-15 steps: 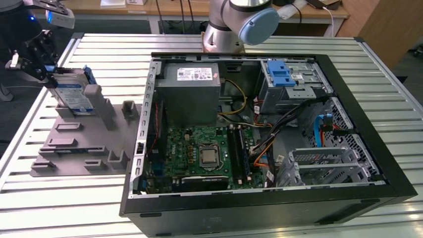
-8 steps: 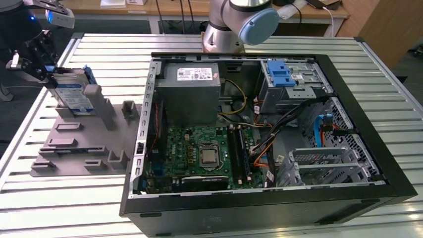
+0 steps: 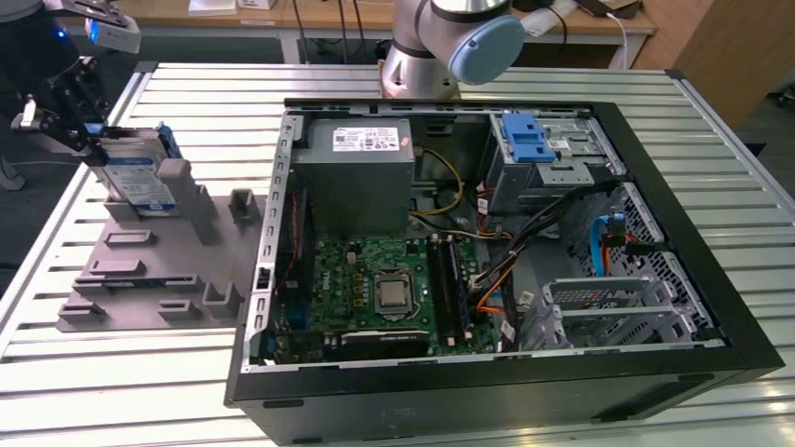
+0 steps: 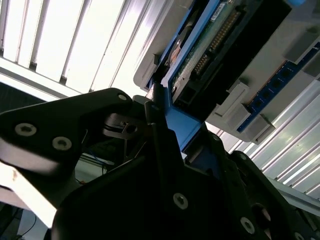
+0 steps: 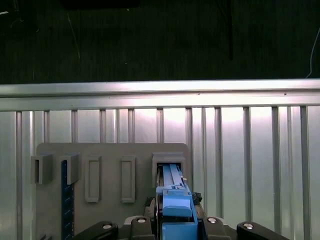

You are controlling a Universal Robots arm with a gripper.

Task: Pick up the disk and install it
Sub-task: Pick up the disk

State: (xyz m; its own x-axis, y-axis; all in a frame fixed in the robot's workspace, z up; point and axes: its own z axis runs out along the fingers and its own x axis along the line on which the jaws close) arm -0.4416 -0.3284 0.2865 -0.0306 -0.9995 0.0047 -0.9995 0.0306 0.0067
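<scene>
Standing on edge in a slot of the grey parts holder [image 3: 149, 270] at the exterior view's left, the disk [image 3: 134, 177] rests above the slatted metal desk [image 3: 112, 382], its white-and-blue label showing. It looks like a stiff, fairly dense metal slab that will not flex, though it is probably sensitive to knocks. The bare circuit board [image 4: 202, 55] on its underside is no place for a grip, so the blue carrier frame [image 4: 182, 127] round its edge looks the safer hold.

That is where the end effector [image 3: 85, 135] is, at the disk's upper outer end. Its black fingers [image 4: 159, 120] are drawn in narrow with the blue frame between them, and one finger lies against the plastic. In the first wrist view the frame's end sits squarely between the two fingers, with the far part of the disk seated in its slot. It reads as a closed grip on the carrier, the disk not yet lifted clear.

Towards the exterior view's right, the computer case [image 3: 695, 279] lies open on its side, with the power supply [image 3: 360, 172] and motherboard [image 3: 385, 289] exposed. A drive cage [image 3: 559, 158] sits at its far corner.
</scene>
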